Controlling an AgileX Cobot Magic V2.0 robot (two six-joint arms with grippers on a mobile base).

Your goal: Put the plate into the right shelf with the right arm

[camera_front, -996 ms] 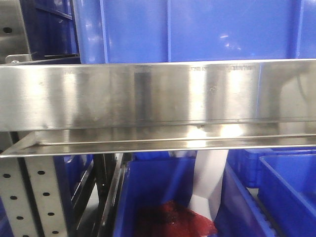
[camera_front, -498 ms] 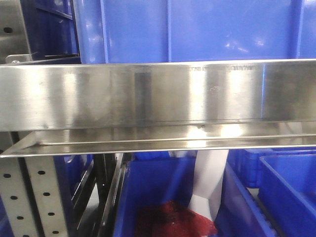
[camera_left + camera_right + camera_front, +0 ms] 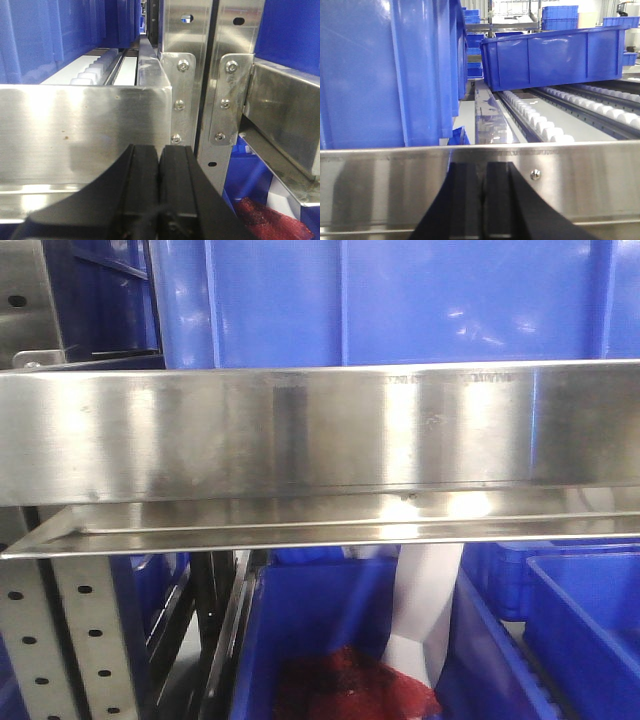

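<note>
The plate is out of view in every frame. The stainless-steel shelf (image 3: 320, 435) fills the front view as a long shiny lip, with a perforated grey upright (image 3: 85, 640) at lower left. My right gripper (image 3: 483, 165) is shut with nothing between its black fingers. It sits just in front of the shelf's steel front lip (image 3: 380, 187). My left gripper (image 3: 159, 150) is also shut and empty, close to another steel lip (image 3: 85, 130) and the bolted uprights (image 3: 227, 85).
Large blue bins stand on the shelf: one (image 3: 380, 70) at the left, another (image 3: 555, 55) farther back on white roller tracks (image 3: 535, 117). Below the lip, a blue bin (image 3: 320, 640) holds something red (image 3: 350, 685) and a white sheet (image 3: 425, 610).
</note>
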